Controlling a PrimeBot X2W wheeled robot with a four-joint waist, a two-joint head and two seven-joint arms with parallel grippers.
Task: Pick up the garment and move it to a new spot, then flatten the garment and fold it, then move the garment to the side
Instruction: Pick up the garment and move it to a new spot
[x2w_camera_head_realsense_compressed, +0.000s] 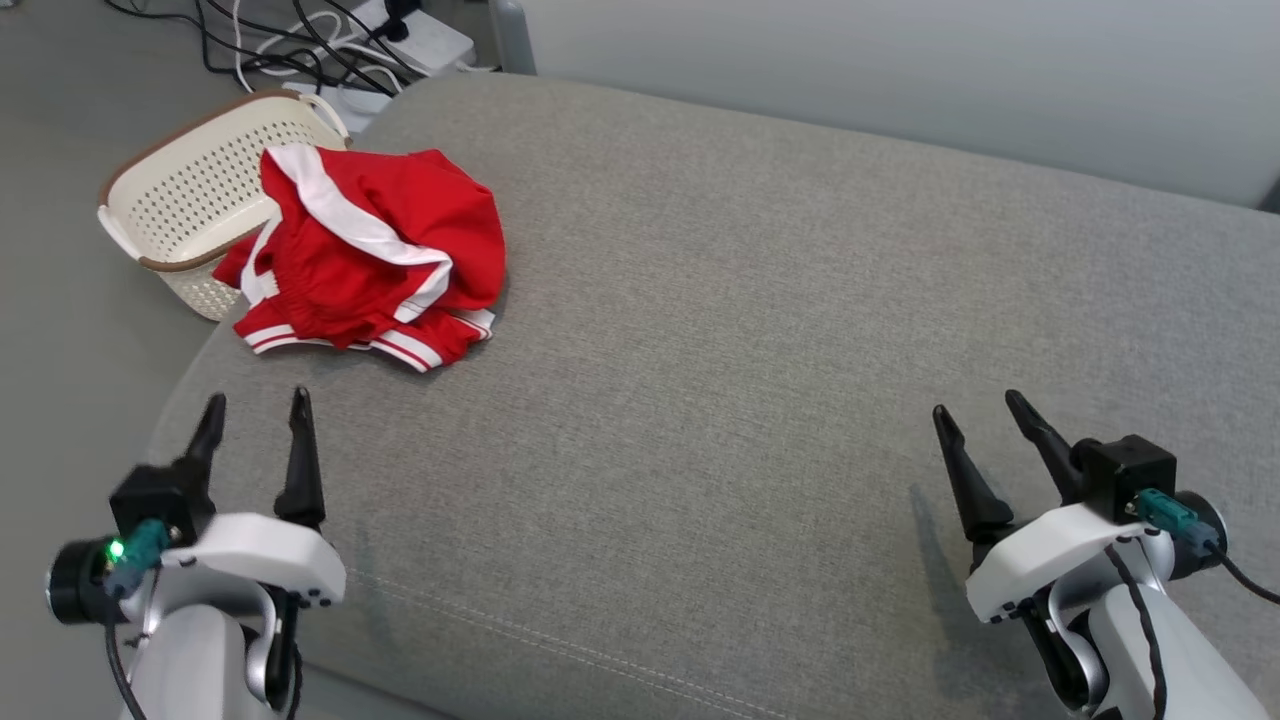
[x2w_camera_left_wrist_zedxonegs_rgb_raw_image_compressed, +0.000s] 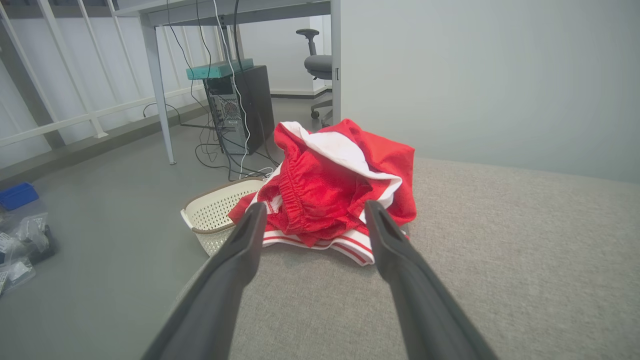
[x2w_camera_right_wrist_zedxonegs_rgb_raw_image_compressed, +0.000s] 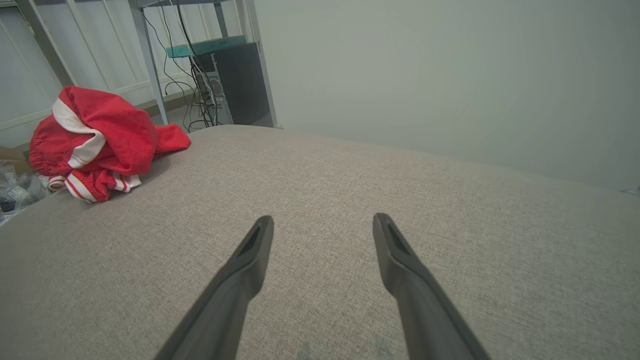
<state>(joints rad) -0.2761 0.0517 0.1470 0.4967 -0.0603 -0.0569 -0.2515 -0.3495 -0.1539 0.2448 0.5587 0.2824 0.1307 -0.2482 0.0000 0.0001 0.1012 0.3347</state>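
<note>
A broad grey upholstered cushion takes up most of the head view, its seat bare across the middle and right. The garment, red with white bands and striped hems, lies crumpled in a heap at the cushion's far left corner. One edge hangs over toward a cream perforated basket that stands on the floor just beside it.

The fabric looks thin, light and limp. It should lift with little effort, but it will probably sag, drag and open out unevenly, and a shallow pinch might catch only a single layer and slip. The gathered waistband, which faces the fingers in the left wrist view, seems the firmest place to take hold. The striped hem at the near edge is a second choice, lying flat on the cushion and within easy reach.

The left gripper hovers well above the near left corner of the cushion. Its fingers are spread wide and pointed straight at the heap, near it but not touching. The right gripper hangs over the near right side, well apart from the garment. Its fingers are likewise spread with nothing between them, leaning a little to the left.
</note>
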